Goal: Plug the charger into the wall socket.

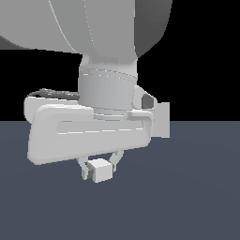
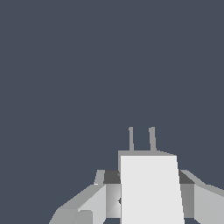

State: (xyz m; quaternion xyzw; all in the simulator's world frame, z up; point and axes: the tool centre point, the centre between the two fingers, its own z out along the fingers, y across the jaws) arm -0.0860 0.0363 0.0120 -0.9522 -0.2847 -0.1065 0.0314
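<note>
The pincer (image 1: 97, 169) is clamped on the charger (image 1: 100, 170), one finger on each side of the small cube, above the dark counter (image 1: 197, 197). In the wrist view two thin prongs (image 2: 141, 139) stand out from the charger's front edge toward open counter. The wall socket (image 1: 163, 119) shows partly behind the arm, on the exterior view's right.

Off-white charger (image 1: 100, 170) with 2 grey prongs (image 2: 141, 139), pale grey end effector (image 1: 98, 169), slate-blue floor (image 1: 197, 187).
</note>
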